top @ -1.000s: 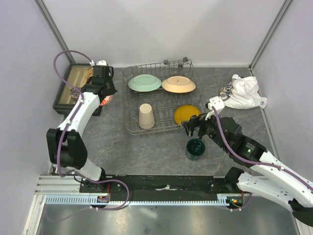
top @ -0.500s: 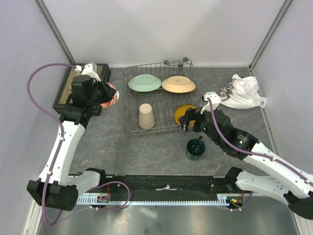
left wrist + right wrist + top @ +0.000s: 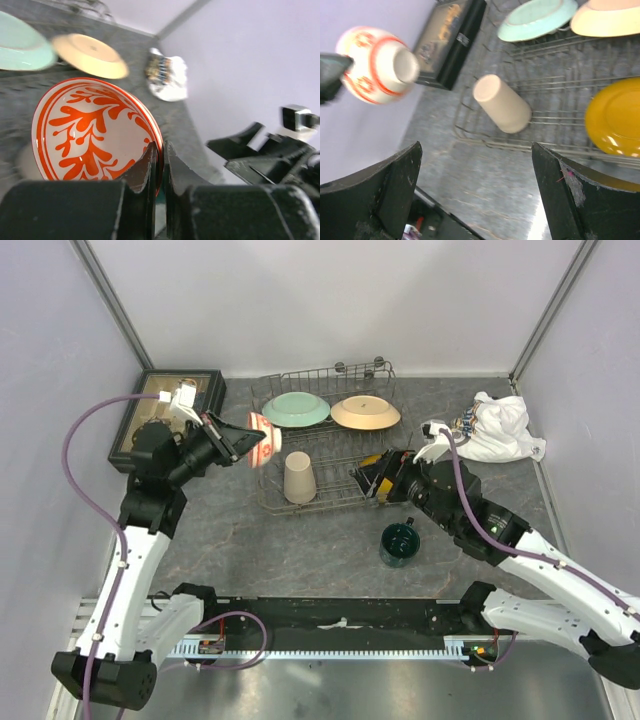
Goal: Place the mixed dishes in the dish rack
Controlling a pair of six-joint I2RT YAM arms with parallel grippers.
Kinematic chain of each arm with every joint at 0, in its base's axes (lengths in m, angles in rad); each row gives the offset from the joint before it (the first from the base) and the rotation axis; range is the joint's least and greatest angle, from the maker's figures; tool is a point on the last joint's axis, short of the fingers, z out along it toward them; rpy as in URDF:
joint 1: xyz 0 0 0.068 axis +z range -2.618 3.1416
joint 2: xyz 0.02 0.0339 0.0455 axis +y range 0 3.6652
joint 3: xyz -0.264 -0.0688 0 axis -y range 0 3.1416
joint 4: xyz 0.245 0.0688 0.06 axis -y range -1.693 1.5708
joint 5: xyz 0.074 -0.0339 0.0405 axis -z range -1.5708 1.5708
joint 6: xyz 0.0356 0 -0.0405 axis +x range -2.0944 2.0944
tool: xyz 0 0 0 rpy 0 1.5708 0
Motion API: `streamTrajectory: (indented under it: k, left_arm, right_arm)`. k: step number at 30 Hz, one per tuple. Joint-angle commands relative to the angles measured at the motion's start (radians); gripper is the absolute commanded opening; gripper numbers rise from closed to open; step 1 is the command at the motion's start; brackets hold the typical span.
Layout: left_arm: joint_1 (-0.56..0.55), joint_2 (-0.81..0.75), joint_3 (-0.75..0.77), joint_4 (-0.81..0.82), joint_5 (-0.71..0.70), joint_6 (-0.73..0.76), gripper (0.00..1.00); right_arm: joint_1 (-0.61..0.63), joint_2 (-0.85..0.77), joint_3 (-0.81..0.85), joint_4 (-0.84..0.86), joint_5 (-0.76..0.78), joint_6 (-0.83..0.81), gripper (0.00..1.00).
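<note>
My left gripper (image 3: 243, 439) is shut on the rim of the small red-orange bowl (image 3: 259, 438) and holds it in the air at the left edge of the dish rack (image 3: 320, 375); its patterned inside shows in the left wrist view (image 3: 90, 132). In the rack are the pale green plate (image 3: 296, 409), tan plate (image 3: 365, 413), upside-down beige cup (image 3: 298, 477) and yellow plate (image 3: 615, 117). My right gripper (image 3: 372, 480) is open and empty over the rack's front right, hiding the yellow plate from above. The dark green mug (image 3: 399, 544) stands on the table in front of the rack.
A dark glass-topped display box (image 3: 170, 412) sits at the back left, behind my left arm. A white cloth bundle (image 3: 500, 427) lies at the back right. Walls close in the table on three sides.
My left gripper has lifted the bowl from beside the display box and carried it right to the rack's left edge. My right gripper has moved only slightly left over the rack's front right.
</note>
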Motion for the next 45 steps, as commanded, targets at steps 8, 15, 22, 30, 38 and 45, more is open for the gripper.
streamTrajectory:
  k: [8,15,22,30,38,45]
  left_arm:
    - [-0.112,0.063,-0.198,0.653,0.134,-0.352,0.02]
    - [-0.229,0.169,-0.203,0.842,0.079,-0.415,0.02]
    - [-0.281,0.234,-0.203,0.908,0.059,-0.427,0.02]
    - [-0.332,0.281,-0.154,0.923,0.051,-0.424,0.02]
    - [-0.364,0.301,-0.143,0.937,0.036,-0.430,0.01]
    - [-0.395,0.327,-0.113,0.945,0.031,-0.436,0.02]
  right_arm:
    - [-0.230,-0.023,-0.179,0.456,-0.292,0.402,0.98]
    - [-0.264,0.006,-0.245,0.609,-0.351,0.493,0.98]
    - [-0.289,-0.001,-0.268,0.651,-0.377,0.530,0.98]
    - [-0.304,0.023,-0.305,0.700,-0.401,0.574,0.98]
    - [-0.318,0.039,-0.312,0.718,-0.423,0.588,0.98]
    - [-0.326,0.042,-0.342,0.737,-0.431,0.614,0.98]
